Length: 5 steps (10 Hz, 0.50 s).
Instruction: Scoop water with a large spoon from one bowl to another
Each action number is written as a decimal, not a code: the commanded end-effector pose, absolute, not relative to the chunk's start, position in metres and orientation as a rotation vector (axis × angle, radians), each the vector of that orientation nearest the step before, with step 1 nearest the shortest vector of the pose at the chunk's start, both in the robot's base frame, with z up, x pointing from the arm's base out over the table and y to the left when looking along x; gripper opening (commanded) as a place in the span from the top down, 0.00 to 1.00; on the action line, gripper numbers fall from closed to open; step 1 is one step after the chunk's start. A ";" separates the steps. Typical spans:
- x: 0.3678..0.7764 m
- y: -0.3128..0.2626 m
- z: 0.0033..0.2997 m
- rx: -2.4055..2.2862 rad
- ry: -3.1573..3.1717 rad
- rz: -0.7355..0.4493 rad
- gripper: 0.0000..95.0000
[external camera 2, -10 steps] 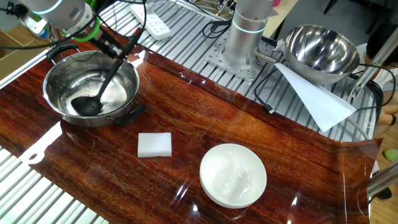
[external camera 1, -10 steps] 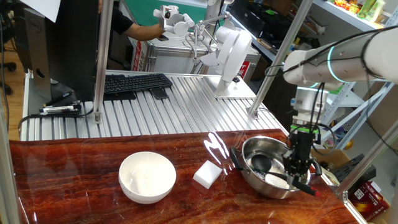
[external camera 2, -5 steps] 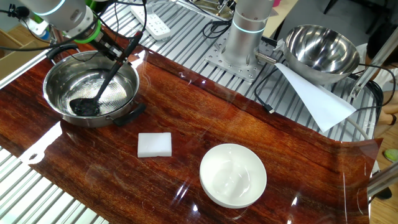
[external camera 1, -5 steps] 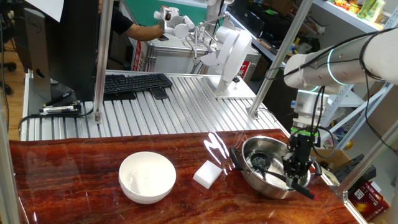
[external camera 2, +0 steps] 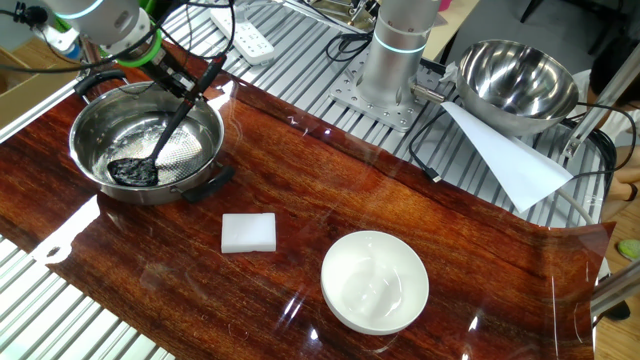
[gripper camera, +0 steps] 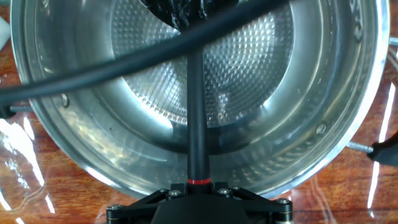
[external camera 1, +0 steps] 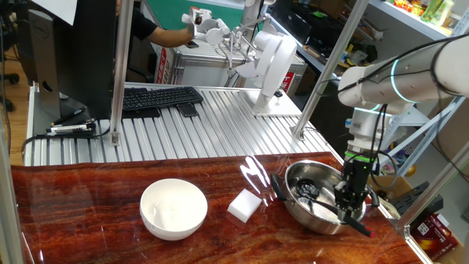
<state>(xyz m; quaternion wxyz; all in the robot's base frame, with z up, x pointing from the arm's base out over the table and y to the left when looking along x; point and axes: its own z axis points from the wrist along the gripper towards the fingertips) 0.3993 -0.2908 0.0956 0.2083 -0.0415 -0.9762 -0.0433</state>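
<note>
The tool [external camera 1: 351,199] is clamped on the upper end of the black ladle [external camera 2: 160,140], its fingers closed around the thin handle just above the red mark, as the hand view shows. From the grip the handle slopes down and away into the steel bowl [external camera 1: 322,218], which sits directly beneath the tool on the wooden table [external camera 2: 330,190]. The ladle's cup [external camera 2: 133,172] lies low against the bowl's dimpled floor, where water [external camera 2: 150,128] glints faintly. A white block [external camera 2: 248,232] lies beyond the steel bowl's rim, and the white bowl [external camera 2: 375,281] stands farther off, well apart from the tool.
</note>
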 end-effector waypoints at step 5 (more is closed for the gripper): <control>0.389 -0.296 0.110 -0.105 -2.690 -0.128 1.00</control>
